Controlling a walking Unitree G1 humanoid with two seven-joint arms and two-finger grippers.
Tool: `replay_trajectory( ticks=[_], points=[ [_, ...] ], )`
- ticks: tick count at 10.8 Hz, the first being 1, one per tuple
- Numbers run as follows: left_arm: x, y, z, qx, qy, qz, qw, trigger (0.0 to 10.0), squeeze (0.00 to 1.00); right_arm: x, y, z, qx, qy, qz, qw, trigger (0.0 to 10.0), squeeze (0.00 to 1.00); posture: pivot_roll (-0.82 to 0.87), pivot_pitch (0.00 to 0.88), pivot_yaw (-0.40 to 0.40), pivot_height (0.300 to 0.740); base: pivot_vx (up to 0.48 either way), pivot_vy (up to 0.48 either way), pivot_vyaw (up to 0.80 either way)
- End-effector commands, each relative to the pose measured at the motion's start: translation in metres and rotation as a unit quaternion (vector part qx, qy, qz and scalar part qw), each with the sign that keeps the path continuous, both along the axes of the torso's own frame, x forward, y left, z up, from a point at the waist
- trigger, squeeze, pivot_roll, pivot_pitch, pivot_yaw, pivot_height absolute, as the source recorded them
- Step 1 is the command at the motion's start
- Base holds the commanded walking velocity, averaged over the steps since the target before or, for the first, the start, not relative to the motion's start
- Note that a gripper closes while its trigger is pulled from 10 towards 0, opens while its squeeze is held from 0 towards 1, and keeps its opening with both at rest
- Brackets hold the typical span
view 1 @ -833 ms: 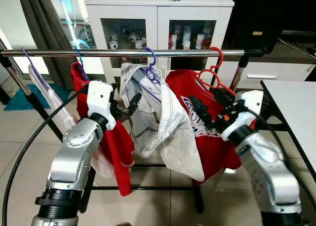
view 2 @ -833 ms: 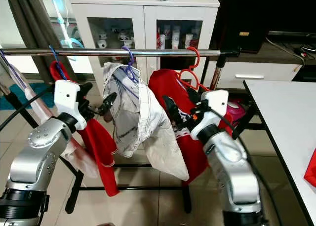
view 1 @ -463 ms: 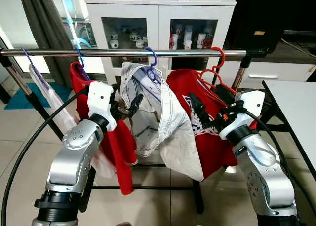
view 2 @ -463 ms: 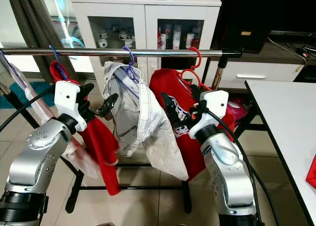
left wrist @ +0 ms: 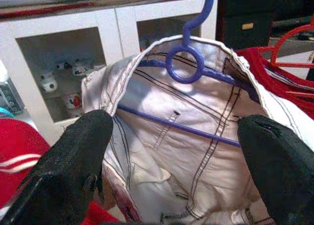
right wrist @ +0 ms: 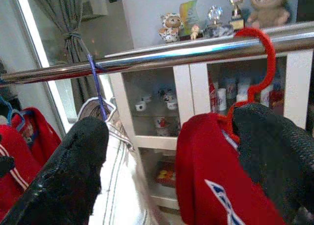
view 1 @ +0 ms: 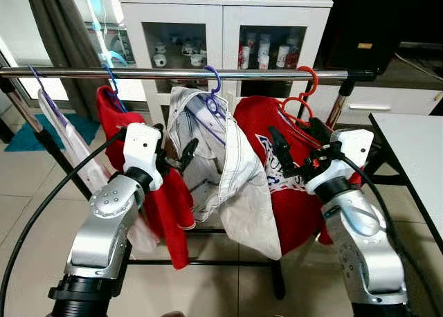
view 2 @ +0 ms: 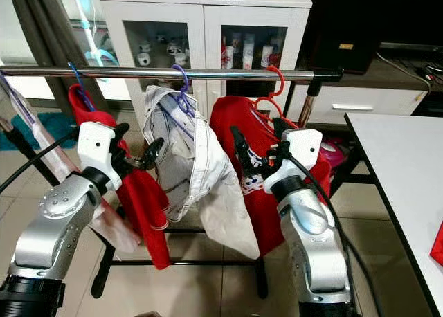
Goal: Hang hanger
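Both grippers, left gripper (view 1: 178,158) and right gripper (view 1: 294,151), were spread open, empty. Risk: right fingers snagging the red shirt (view 1: 291,199), unhooking the red hanger (view 1: 304,88) from the rail (view 1: 159,73).

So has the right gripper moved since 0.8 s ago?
Barely. The right gripper has stayed almost in place near the rail; the red hanger hangs there.

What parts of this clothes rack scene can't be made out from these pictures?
- Rail: its left end is cut off by the edge of the eye views.
- Red shirt: its chest print is partly hidden by the right gripper.
- Cabinet: the items behind its glass are too small to identify.
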State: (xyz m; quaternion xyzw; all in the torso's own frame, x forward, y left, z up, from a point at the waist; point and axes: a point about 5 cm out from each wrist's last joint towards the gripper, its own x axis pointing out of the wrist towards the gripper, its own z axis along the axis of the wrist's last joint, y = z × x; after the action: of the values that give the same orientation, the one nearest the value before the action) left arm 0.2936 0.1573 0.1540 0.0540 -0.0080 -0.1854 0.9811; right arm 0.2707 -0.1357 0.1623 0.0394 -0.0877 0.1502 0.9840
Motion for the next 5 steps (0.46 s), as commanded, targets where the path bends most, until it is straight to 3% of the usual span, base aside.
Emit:
replay_trajectory(
  ticks=[1, 2, 3, 5],
  points=[
    [0.0013, 0.0008, 0.0015, 0.006, -0.001, 0.007, 1.0, 10.0, 0.16, 0.0012, -0.0028, -0.0052, 0.011, 0.014, -0.012, 1.0, 10.0, 1.0, 0.03, 0.013, 0.03, 0.74, 0.0, 0.0, 0.0],
    [0.0019, 0.0008, 0.002, 0.006, -0.001, 0.01, 1.0, 10.0, 0.1, 0.0016, -0.0029, -0.0071, 0.015, 0.024, -0.014, 1.0, 10.0, 1.0, 0.03, 0.015, 0.029, 0.74, 0.0, 0.0, 0.0],
    [0.0037, 0.0041, 0.0052, 0.002, -0.01, 0.026, 1.0, 10.0, 0.01, 0.0028, -0.0034, -0.0107, 0.018, 0.044, -0.026, 0.999, 10.0, 1.0, 0.03, 0.019, 0.028, 0.74, 0.0, 0.33, 0.0],
    [0.0054, 0.0088, 0.0063, 0.002, -0.013, 0.038, 0.999, 10.0, 0.0, 0.0016, -0.002, -0.0133, 0.015, 0.053, -0.009, 0.998, 10.0, 1.0, 0.03, 0.02, 0.028, 0.74, 0.0, 0.414, 0.0]
  ],
)
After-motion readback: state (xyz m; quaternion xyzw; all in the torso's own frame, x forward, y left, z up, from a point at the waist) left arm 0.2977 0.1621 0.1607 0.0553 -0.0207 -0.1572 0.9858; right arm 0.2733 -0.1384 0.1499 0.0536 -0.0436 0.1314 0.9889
